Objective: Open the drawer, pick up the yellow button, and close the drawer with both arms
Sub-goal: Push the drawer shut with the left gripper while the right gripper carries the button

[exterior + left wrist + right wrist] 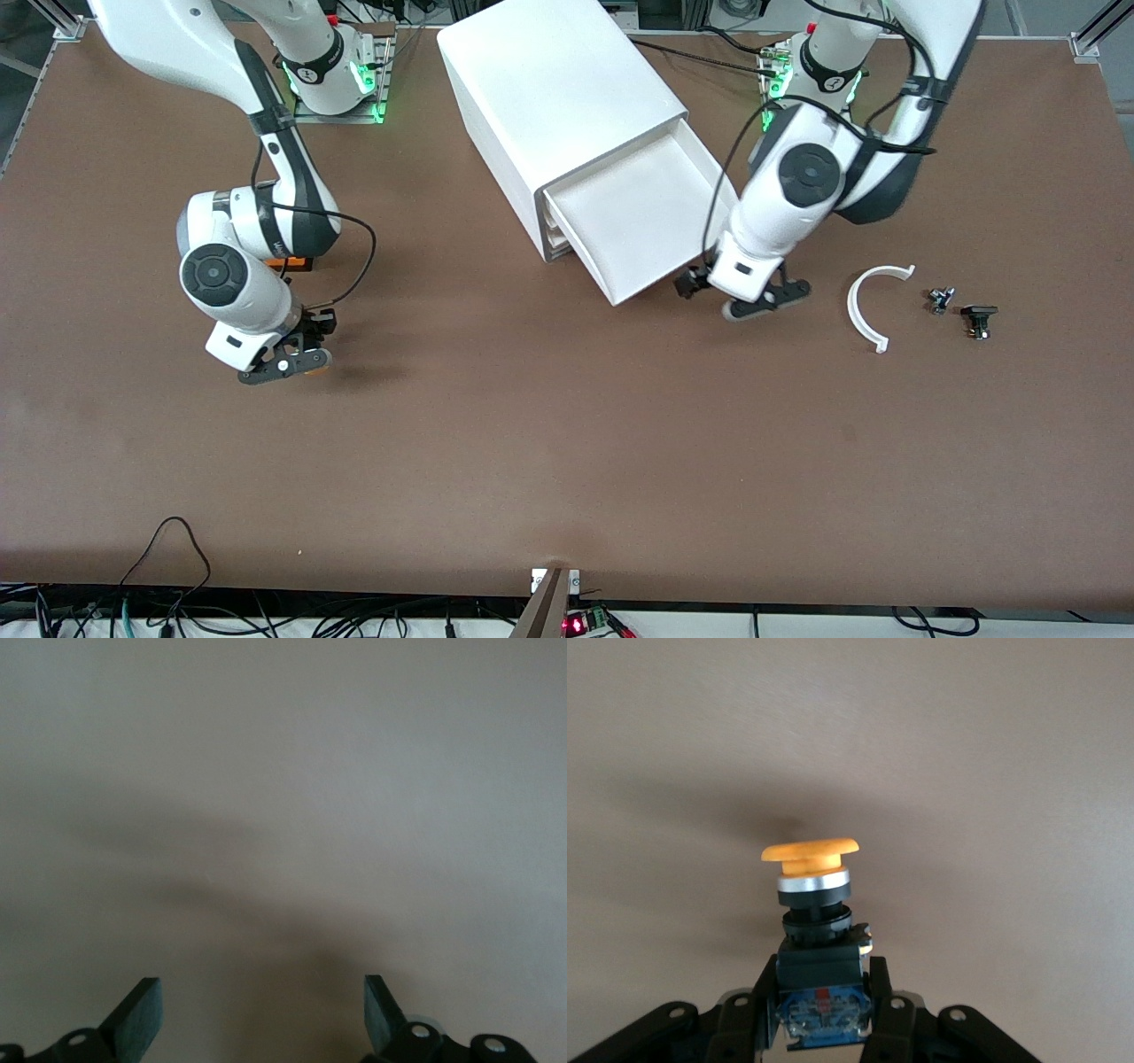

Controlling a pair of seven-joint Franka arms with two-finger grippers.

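Front view shows the white cabinet (558,97) lying at an angle on the brown table (567,461), with the drawer (642,217), its uppermost one, pulled well out toward the front camera and showing a bare white floor. Just beside the drawer's open front corner, toward the left arm's end of the table, the left gripper (753,297) hangs well above the tabletop; the left wrist view shows its two dark fingers (137,1014) spread wide apart with nothing between them, only plain table surface ahead. Toward the right arm's end of the table, well apart from the cabinet, the right gripper (288,359) is low over the table with its fingers closed on the black body of the button (815,904). The right wrist view shows the button upright in that grip, its orange mushroom cap pointing away from the gripper (819,1010), a silver ring under the cap. On the table near the left gripper lies a white curved piece (868,306), and farther toward the left arm's end lie two small black parts (961,306). An orange and black block (292,262) peeks out under the right arm's wrist.
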